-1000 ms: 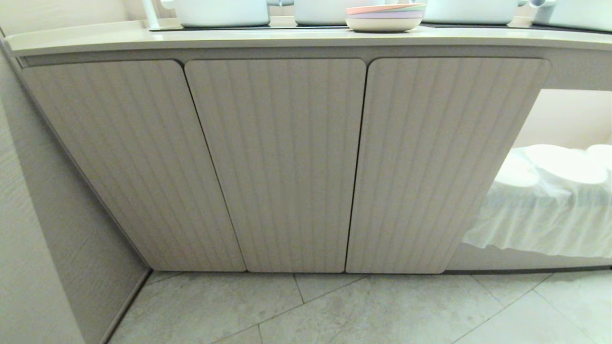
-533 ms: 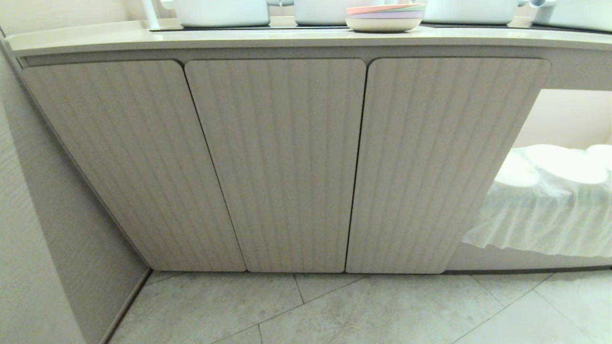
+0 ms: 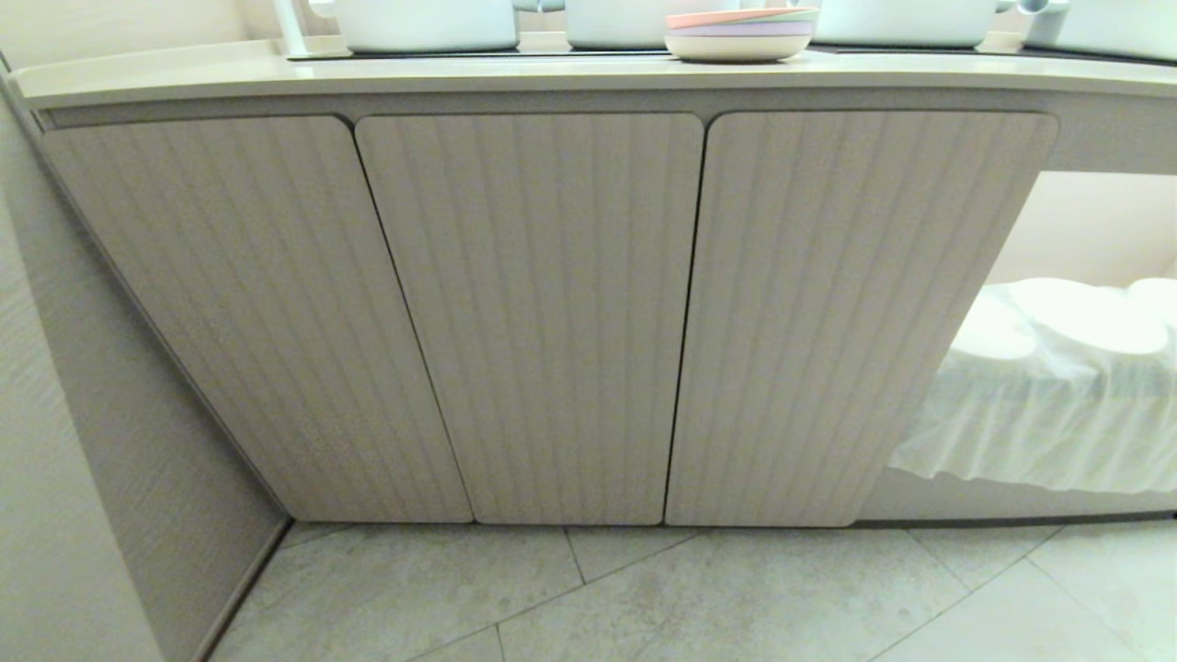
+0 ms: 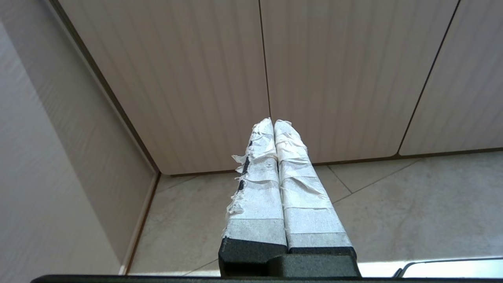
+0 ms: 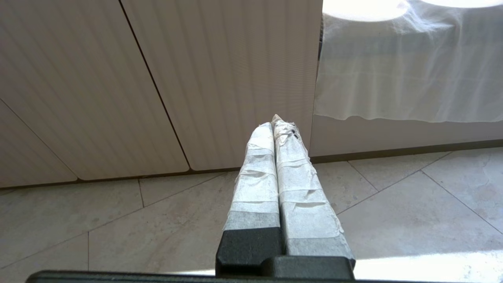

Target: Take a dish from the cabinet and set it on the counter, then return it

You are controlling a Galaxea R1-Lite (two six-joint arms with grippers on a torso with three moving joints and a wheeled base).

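With all the cabinet (image 3: 529, 313) doors shut and the dish unseen, presumably inside, both the left hand (image 4: 274, 124) and right hand (image 5: 275, 124), fingers pressed together and empty, hang before it; opening a door comes first.

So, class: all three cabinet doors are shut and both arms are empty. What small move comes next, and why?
Probably bring the left end effector, now shut and empty, up to a door edge of the cabinet to open it: the doors are closed, so no dish is reachable. The right end effector hangs shut.
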